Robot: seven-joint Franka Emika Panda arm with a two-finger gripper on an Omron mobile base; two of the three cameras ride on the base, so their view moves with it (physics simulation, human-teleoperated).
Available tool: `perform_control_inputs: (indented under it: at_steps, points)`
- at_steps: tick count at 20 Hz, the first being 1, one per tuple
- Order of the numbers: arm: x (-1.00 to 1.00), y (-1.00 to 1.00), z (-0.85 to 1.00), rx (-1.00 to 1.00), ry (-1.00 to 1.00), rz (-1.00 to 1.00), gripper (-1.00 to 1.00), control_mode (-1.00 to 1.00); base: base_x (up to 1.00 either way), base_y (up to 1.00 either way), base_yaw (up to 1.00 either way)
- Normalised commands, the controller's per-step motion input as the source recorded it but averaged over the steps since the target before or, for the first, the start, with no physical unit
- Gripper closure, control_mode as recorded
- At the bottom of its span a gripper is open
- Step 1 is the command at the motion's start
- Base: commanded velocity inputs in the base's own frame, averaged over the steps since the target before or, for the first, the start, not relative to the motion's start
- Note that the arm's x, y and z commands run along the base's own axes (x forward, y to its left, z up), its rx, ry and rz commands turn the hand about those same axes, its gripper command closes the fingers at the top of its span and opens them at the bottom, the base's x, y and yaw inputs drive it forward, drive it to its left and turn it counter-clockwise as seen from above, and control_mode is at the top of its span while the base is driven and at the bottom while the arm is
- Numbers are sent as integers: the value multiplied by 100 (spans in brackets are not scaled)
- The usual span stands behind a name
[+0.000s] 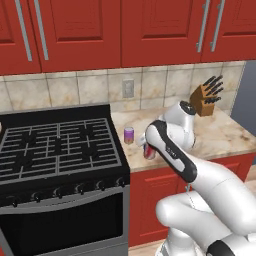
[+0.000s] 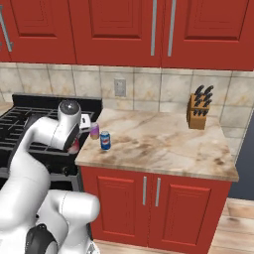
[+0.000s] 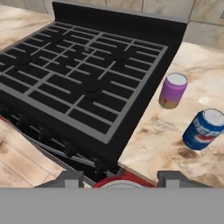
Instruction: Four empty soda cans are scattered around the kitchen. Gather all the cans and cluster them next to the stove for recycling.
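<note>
Nearest to my hand camera, the gripper (image 3: 119,178) has its two fingers set either side of a red can (image 3: 117,182) — the silvery top and red rim sit right between them at the bottom of the view, so I read the hand as clamped on that can. From the left base camera the same red can (image 1: 149,151) peeks out behind the forearm, low over the front part of the counter (image 1: 220,137), just right of the stove (image 1: 57,150). In the right base view a sliver of red (image 2: 74,145) shows under the wrist, at the counter's left edge.

A little further in, the blue can (image 3: 203,129) stands upright on the marble, and beyond it the purple can (image 3: 173,90) stands upright too, nearer the stove's side edge. The two are close together but apart, not touching. In the right base view the blue can (image 2: 105,140) is just right of the purple can (image 2: 94,131), both near the counter's left end beside the stove (image 2: 30,124). The left base camera shows the purple can (image 1: 129,135) close by the range; I cannot make out the blue one there behind the arm.

Further back, the stove's black grates (image 3: 83,74) spread out to the backsplash. A knife block (image 2: 198,111) sits at the far right of the counter against the tiled wall (image 2: 144,87) — above it all, red cabinets (image 2: 114,30).
</note>
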Motion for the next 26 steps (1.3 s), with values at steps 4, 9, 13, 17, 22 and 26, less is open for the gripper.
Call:
perform_control_inputs:
  at_steps: [4,9,13,17,22,26]
  points:
    - [46,12,-21,0,0,-2,100,-100,0,0,0]
    - [42,4,-21,-1,0,-3,100,-100,0,0,0]
    - [35,0,-24,-1,0,-2,100,-100,0,0,0]
    - [25,-4,-18,0,0,0,100,-100,0,0,0]
    - [5,-1,-8,0,1,0,100,-100,0,0,0]
    - [3,0,-6,0,2,0,100,-100,0,0,0]
